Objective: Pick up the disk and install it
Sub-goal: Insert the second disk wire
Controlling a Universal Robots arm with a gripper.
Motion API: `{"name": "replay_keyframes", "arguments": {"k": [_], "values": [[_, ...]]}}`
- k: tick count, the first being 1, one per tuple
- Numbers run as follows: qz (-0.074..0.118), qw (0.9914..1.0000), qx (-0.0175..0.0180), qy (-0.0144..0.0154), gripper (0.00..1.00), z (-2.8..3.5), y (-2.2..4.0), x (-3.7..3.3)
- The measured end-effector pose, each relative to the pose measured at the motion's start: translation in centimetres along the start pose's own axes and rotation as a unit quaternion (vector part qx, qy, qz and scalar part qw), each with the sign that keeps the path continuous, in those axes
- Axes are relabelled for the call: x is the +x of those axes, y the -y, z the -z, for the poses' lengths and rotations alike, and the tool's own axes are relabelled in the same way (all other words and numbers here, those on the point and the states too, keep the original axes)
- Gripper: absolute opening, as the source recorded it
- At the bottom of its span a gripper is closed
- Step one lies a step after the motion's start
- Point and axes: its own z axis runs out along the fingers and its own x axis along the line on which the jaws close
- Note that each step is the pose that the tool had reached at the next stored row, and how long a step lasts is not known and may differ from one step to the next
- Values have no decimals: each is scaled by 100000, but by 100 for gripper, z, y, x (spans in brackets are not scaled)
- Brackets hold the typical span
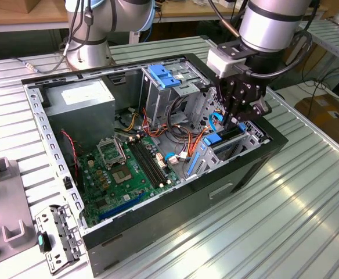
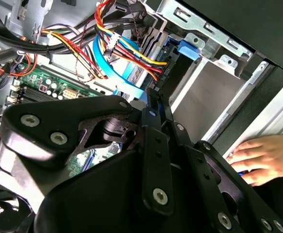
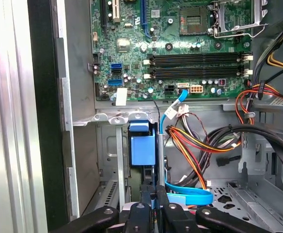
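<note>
Cables (image 3: 199,141) crowd the bay; gripper (image 3: 153,201) sits shut just above the disk (image 3: 143,145), its lower part hidden by fingers (image 3: 173,213).

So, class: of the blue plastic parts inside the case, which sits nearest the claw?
The blue-framed disk in the bay beneath the claw; the lighter blue latch sits apart atop the metal cage.

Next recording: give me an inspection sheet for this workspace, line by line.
Surface: ribbed metal table carrying an open computer case.
Job's things: disk standing on edge in the lower drive bay.
Clutter: grey fixture and metal bracket beside the case.
Grippers: gripper over the bay, jaws closed together at the disk.
Cables: blue ribbon cable, orange, red and yellow wire bundles.
Surroundings: a hand on the table beside the case.
</note>
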Motion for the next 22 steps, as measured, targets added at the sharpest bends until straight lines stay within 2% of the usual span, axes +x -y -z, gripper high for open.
{"name": "replay_keyframes", "arguments": {"k": [2, 3, 6, 7, 8, 10, 14, 22], "values": [[-72, 99996, -42, 862, 16, -6, 1, 36], [-88, 99994, -48, 1069, 16, -12, 1, 52], [-113, 99991, -66, 1370, 16, -31, 1, 73], [-141, 99985, -76, 1730, 16, -35, 1, 73], [-159, 99981, -83, 1956, 16, -39, 0, 73], [-44, 99979, -44, 2050, 16, -44, 0, 72], [611, 99975, 447, 2127, 16, -45, 0, 73], [598, 99969, 502, 2372, 16, -74, -3, 72]]}}
